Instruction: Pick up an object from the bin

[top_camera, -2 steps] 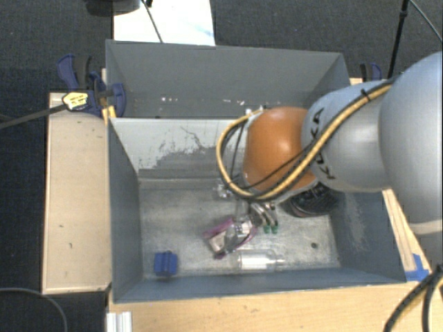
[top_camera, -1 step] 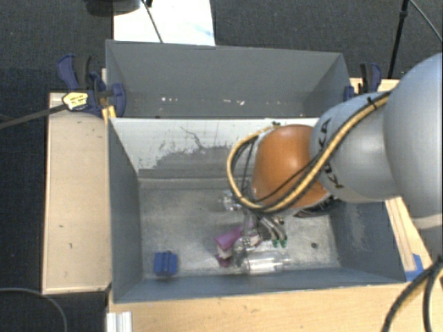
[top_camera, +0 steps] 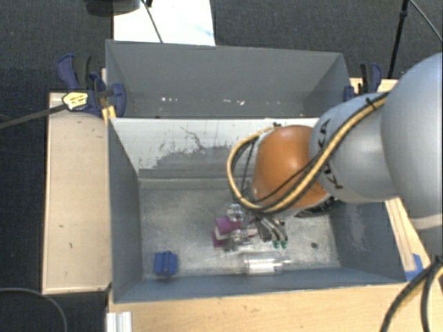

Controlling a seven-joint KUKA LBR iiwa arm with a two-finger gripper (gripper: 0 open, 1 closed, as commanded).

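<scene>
My gripper (top_camera: 243, 235) is low over the middle of the bin floor, under the orange cover. A small purple thing (top_camera: 223, 229) lies right at its left side, touching or nearly touching the metal tips. Just below the gripper a clear plastic piece (top_camera: 264, 263) lies flat near the front wall. Small green-tipped bits (top_camera: 279, 241) show at the gripper's right side. Whether the purple thing is between the fingers is hidden.
A small blue block (top_camera: 165, 263) sits in the front left corner of the bin. A tiny dark speck (top_camera: 313, 245) lies on the floor to the right. The arm and its cables cover the bin's right half.
</scene>
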